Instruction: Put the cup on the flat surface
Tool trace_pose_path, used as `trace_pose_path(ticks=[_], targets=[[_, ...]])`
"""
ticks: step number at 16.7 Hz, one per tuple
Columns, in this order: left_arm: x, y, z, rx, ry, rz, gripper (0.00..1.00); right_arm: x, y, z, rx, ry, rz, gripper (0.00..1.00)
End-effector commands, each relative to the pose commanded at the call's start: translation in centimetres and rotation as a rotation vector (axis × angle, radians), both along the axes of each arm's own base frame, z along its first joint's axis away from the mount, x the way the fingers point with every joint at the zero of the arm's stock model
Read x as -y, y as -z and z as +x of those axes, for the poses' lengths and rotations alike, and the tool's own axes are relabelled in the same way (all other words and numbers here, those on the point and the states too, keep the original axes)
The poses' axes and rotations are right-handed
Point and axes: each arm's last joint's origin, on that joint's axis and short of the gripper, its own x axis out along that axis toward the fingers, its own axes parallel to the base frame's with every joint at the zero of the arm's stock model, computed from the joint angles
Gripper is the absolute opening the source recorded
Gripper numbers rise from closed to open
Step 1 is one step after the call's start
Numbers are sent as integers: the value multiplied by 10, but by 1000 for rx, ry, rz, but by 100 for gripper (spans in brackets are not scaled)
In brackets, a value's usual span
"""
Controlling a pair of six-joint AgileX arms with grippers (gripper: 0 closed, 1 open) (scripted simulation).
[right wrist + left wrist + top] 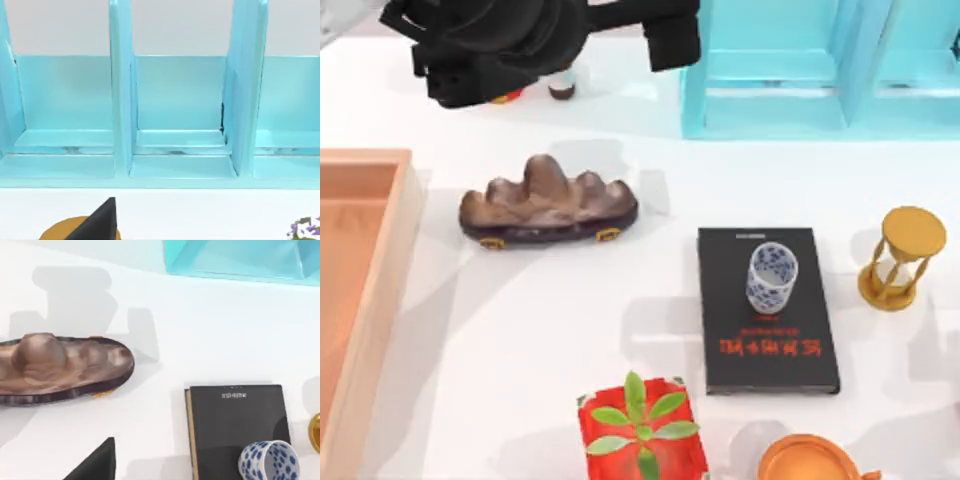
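The cup (772, 277) is standing upright on the black book (766, 340), the left arm (510, 40) is hovering far-left, fingers impossible to judge.

the cup (772, 277) has a glazed porcelain look, white with blue floral print. it stands on a matt black book (766, 310) with red lettering. the tabletop (520, 320) is smooth, white and slightly glossy. the tray (360, 280) shows light wood grain with a matt finish. the rock ornament (548, 200) is brown, polished and uneven, on a dark base. the hourglass (902, 258) looks like gold-coloured metal. the rack (170, 115) is smooth, glossy, pale blue plastic. the left arm (520, 40) is matt black.
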Motion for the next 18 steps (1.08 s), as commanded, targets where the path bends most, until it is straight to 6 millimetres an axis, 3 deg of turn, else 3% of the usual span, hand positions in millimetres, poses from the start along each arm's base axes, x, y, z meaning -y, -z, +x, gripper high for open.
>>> trace_pose_path(ticks=[5, 9, 13, 18], targets=[[113, 37, 22, -207, 3, 122, 100, 0, 0, 0, 0, 0, 0, 100], [177, 82, 15, -302, -10, 228, 100, 0, 0, 0, 0, 0, 0, 100], [206, 114, 5, -343, -23, 299, 100, 0, 0, 0, 0, 0, 0, 100], [209, 117, 4, -347, -25, 307, 100, 0, 0, 0, 0, 0, 0, 100]])
